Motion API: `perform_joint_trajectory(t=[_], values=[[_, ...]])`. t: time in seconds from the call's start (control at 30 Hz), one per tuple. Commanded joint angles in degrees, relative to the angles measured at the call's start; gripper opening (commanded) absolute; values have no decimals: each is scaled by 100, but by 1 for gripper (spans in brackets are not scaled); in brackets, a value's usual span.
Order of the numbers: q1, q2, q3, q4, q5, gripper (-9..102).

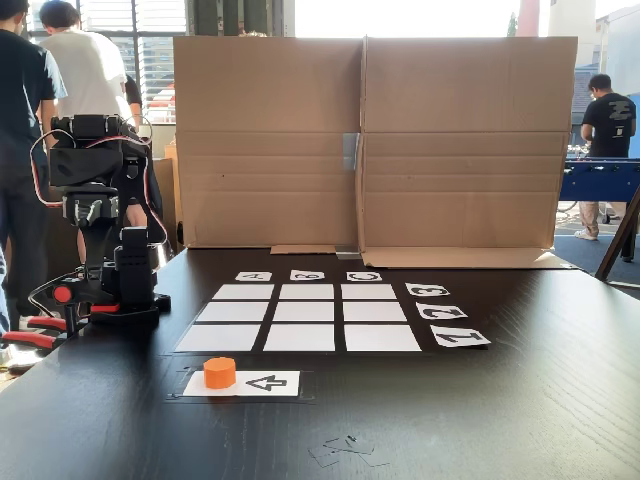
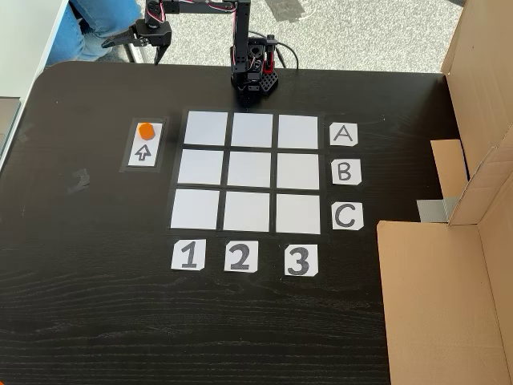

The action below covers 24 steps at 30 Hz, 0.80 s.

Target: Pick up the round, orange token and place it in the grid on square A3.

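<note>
Gripper (image 2: 136, 40) folded at far left, jaws open, token (image 2: 145, 130) on the arrow card (image 2: 145, 151) left of grid (image 2: 249, 172): risks knocking the short token aside, or dropping it short of far-right A3 (image 2: 298, 131).

table (image 2: 96, 305): dark wood grain, slight sheen
grid (image 2: 249, 172): matt white paper
token (image 1: 219, 372): probably smooth plastic
screen (image 1: 460, 140): plain cardboard
</note>
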Motion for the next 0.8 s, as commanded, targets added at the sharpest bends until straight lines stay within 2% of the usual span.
perform_joint_trajectory(t=[0.0, 0.3, 0.77], values=[[-123, -202, -237, 0, -70, 76], [-527, -844, -642, 9, -448, 76], [-984, -1749, -1274, -44, -1978, 74]])
